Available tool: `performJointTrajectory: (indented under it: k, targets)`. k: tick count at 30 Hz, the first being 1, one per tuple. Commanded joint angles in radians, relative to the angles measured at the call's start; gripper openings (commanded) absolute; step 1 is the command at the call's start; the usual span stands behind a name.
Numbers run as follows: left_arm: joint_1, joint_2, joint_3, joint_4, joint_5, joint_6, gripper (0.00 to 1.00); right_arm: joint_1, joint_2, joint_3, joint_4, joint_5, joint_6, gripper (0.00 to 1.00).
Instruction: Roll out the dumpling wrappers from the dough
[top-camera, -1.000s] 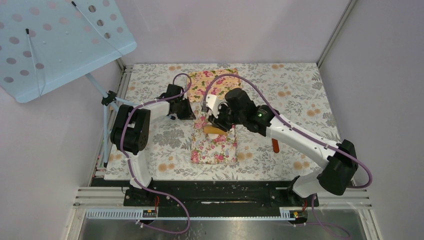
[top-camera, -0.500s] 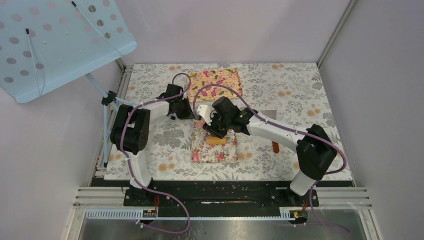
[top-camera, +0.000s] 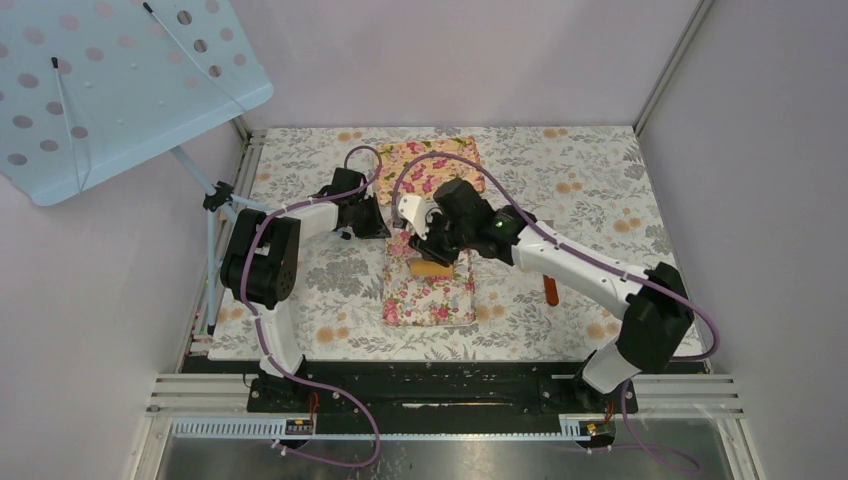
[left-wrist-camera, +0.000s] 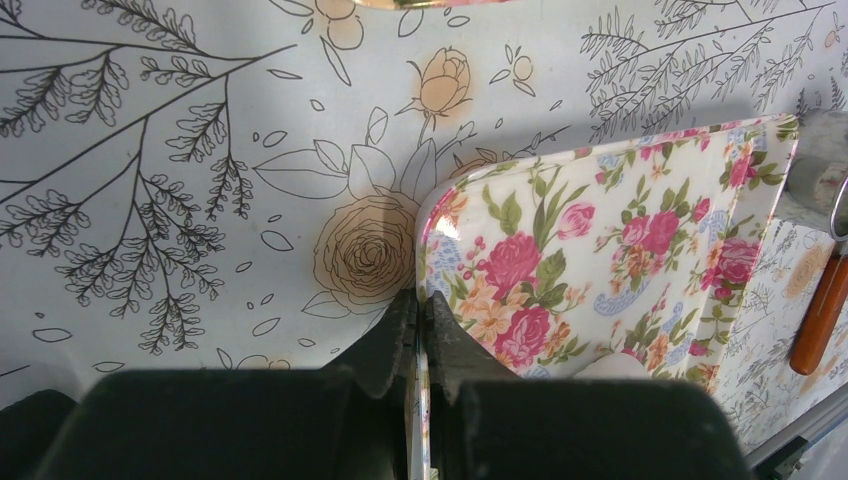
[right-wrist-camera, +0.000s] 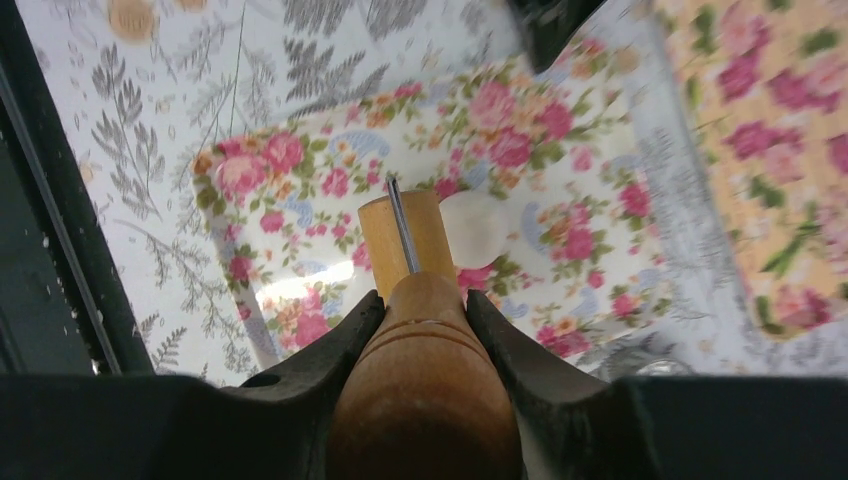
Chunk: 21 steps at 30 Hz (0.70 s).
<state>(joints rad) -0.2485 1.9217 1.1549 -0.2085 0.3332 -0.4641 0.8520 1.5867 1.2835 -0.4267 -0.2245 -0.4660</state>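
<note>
Floral tabletop, left hand pinching tray rim, right hand gripping roller.

The left arm reaches forward and low, elbow bent, its black two-finger tool pinched tight on the rim of the flower-patterned rectangular tray. The right arm stretches diagonally inward, its black tool angled down, fingers clamped either side of the rounded handle of the light wooden roller.
</note>
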Motion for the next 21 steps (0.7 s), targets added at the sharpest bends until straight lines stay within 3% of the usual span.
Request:
performJointTrajectory:
  k: [1, 12, 21]
  targets:
    - [0.004, 0.033, -0.017, -0.009, -0.020, 0.029, 0.00, -0.004, -0.061, 0.090, 0.057, 0.046, -0.004, 0.00]
    - [0.003, 0.034, -0.015, -0.008, -0.017, 0.032, 0.00, -0.007, 0.121, 0.072, 0.132, 0.071, -0.034, 0.00]
    - [0.004, 0.035, -0.014, -0.009, -0.013, 0.031, 0.00, -0.014, 0.148, -0.010, 0.141, 0.044, -0.069, 0.00]
